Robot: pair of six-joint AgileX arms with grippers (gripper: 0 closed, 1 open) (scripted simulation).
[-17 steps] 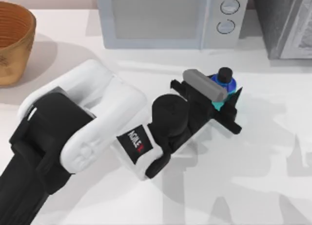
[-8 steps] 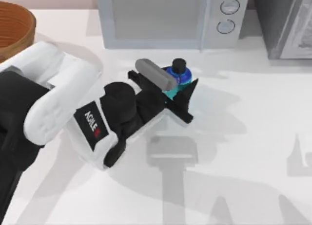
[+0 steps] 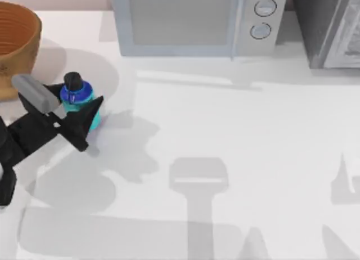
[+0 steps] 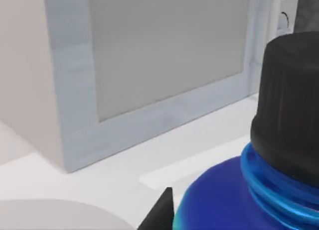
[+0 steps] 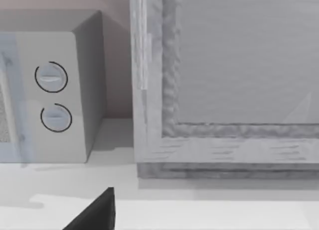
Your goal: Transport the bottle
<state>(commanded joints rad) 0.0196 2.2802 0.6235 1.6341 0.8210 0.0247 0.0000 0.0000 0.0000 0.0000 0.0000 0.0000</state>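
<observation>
My left gripper (image 3: pixel 76 116) clamps small turquoise black-capped bottle (image 3: pixel 76 97) at body, near table's left edge; probably light, rigid, slick.

1. Nothing readable anywhere, honestly.
2. The pale grey box-shaped microwave (image 3: pixel 197 21) has two round white dials (image 3: pixel 262 18) with no numbers, marks or brand name on them.

Upright turquoise bottle (image 3: pixel 76 98), table's left

bright, even light | soft grey shadows on table (image 3: pixel 236 158) | no glare
</observation>
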